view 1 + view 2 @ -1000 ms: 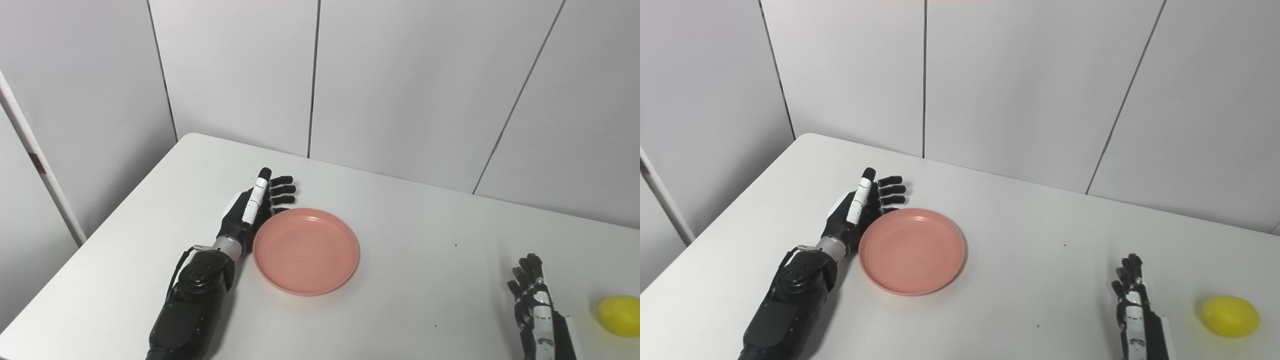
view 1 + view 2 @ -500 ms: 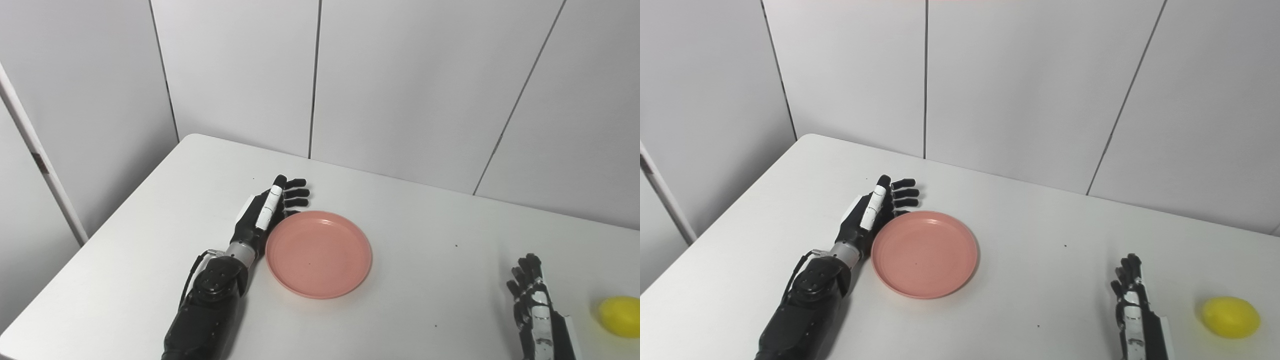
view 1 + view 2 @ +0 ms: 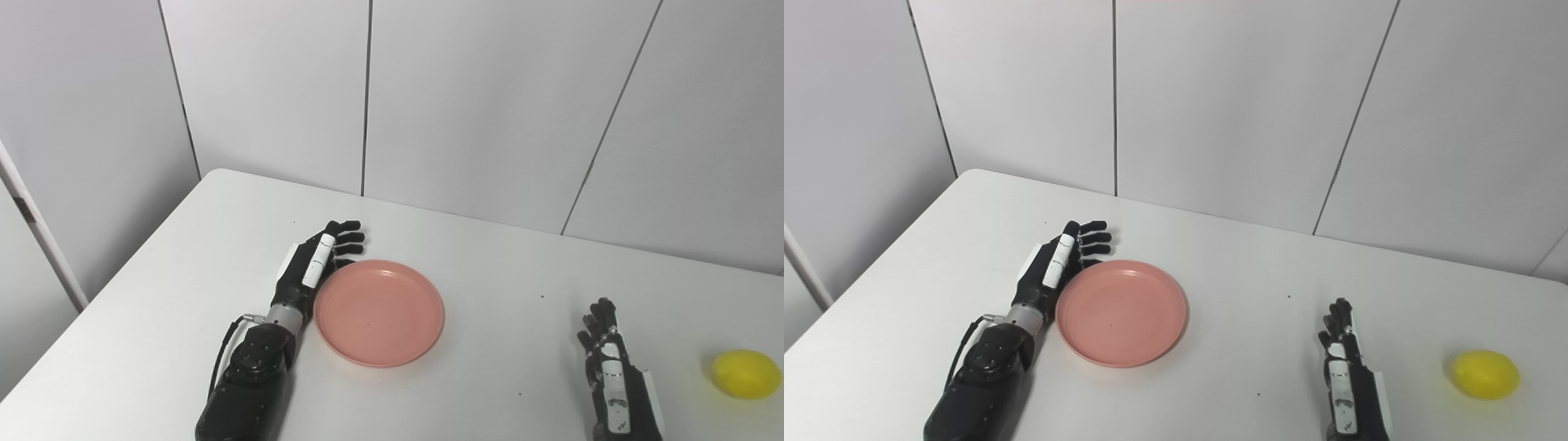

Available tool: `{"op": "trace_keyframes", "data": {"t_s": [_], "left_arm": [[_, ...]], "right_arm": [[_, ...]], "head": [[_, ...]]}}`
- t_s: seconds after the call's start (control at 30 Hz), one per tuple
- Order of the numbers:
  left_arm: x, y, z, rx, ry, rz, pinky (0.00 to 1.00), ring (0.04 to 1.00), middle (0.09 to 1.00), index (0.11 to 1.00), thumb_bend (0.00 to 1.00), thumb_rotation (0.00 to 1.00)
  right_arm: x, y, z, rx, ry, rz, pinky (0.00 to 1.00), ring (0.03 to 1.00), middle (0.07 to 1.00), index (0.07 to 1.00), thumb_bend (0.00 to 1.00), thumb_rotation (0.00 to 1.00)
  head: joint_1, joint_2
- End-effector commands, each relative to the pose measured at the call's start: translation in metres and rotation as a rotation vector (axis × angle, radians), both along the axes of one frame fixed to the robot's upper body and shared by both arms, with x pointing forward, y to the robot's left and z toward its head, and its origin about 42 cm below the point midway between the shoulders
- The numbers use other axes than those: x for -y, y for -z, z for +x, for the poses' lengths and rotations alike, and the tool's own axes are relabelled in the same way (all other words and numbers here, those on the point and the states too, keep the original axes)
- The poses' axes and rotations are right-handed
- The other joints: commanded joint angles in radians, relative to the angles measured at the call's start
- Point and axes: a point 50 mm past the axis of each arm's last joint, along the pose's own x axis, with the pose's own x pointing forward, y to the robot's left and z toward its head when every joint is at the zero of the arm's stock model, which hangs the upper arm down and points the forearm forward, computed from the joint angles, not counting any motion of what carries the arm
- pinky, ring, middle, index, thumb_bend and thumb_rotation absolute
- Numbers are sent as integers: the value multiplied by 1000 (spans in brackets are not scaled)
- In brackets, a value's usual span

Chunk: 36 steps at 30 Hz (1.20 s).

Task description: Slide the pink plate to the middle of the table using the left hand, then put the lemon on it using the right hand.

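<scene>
plate: the round, shallow pink plastic plate [image 3: 378,312] lies left of the white counter's [image 3: 490,257] middle, nudged a little rightward over the last second.
left robot hand: the black left robot hand [image 3: 312,267] presses edge-on against the plate's left rim, fingers straight and apart, holding nothing.
meaning: the slide is under way, with more travel likely needed.
lemon: the yellow lemon [image 3: 1485,374] sits far right, untouched.
right robot hand: the right robot hand [image 3: 1346,361] waits open, well apart from the lemon.

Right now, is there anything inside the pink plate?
No. The pink plate holds nothing but one tiny dark speck. The lemon lies apart on the table. Whatever is under the plate is hidden.
</scene>
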Motion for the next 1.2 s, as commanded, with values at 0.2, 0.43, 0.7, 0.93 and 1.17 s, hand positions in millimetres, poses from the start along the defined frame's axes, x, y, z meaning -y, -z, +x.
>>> {"op": "trace_keyframes", "data": {"t_s": [0.2, 0.43, 0.7, 0.93, 1.17], "left_arm": [[39, 12, 0, -94, 100, -19, 608, 732, 747, 718, 887, 972], [44, 7, -2, -107, 122, -41, 621, 741, 759, 744, 871, 968], [60, 4, -4, -134, 174, -38, 624, 756, 777, 749, 840, 978], [75, -1, -6, -161, 191, 8, 611, 746, 763, 740, 835, 978], [88, -7, -9, -183, 199, 34, 608, 747, 760, 751, 784, 989]], "right_arm": [[-23, 32, -21, -142, 16, 31, 1000, 1000, 989, 985, 822, 948], [-35, 29, -20, -138, 24, 16, 1000, 998, 984, 976, 826, 962], [-46, 26, -17, -133, 19, -8, 1000, 1000, 985, 973, 799, 973], [-48, 26, -15, -127, 18, -17, 1000, 1000, 989, 975, 791, 976], [-47, 26, -15, -120, 14, -25, 1000, 1000, 988, 973, 762, 983]], "head": [[-61, 11], [-109, 20], [-145, 24], [-146, 23], [-138, 23]]}}
